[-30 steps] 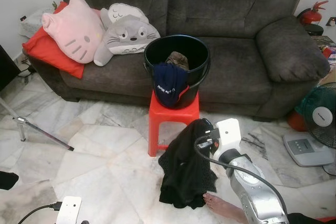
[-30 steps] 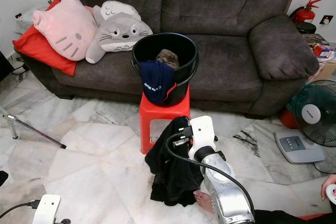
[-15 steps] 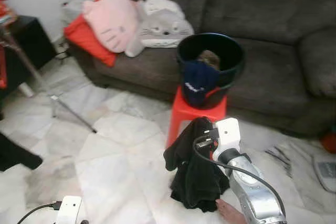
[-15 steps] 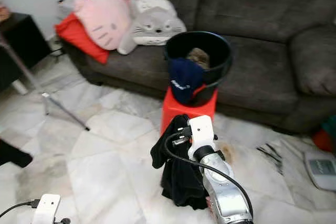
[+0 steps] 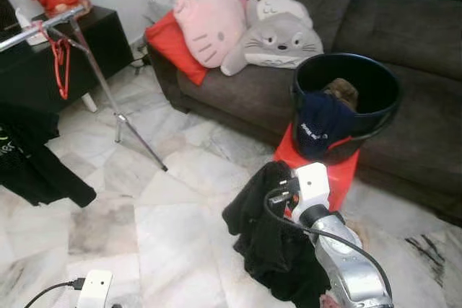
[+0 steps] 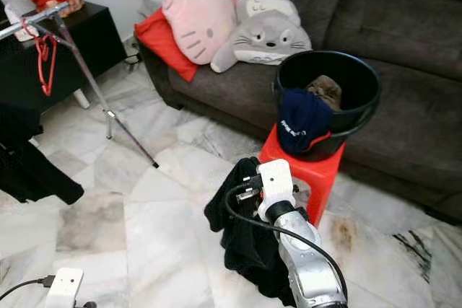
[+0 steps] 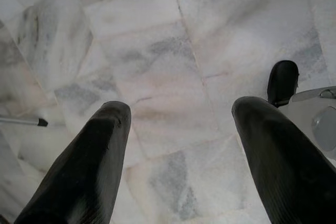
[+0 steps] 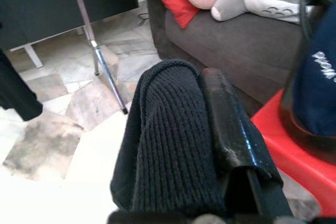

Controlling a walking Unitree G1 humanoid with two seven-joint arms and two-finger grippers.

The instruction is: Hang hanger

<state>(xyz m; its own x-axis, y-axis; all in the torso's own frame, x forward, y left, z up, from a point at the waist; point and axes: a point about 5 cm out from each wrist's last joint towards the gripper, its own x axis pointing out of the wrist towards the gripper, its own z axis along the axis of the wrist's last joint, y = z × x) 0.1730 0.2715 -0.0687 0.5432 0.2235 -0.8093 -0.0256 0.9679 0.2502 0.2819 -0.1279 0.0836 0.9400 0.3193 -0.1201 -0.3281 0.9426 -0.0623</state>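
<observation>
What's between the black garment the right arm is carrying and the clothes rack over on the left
Nothing visible. The right gripper holds the black garment beside the red stool; bare marble floor lies between it and the rack, where a red hanger hangs.

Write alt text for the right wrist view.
The right hand is shut on a black knitted garment draped over one finger. Beyond stand a drying rack's metal leg, a grey sofa and a red stool.

Home living room: grey sofa (image 5: 404, 27), plush cushions (image 5: 216, 16), marble floor (image 5: 166, 221).
</observation>
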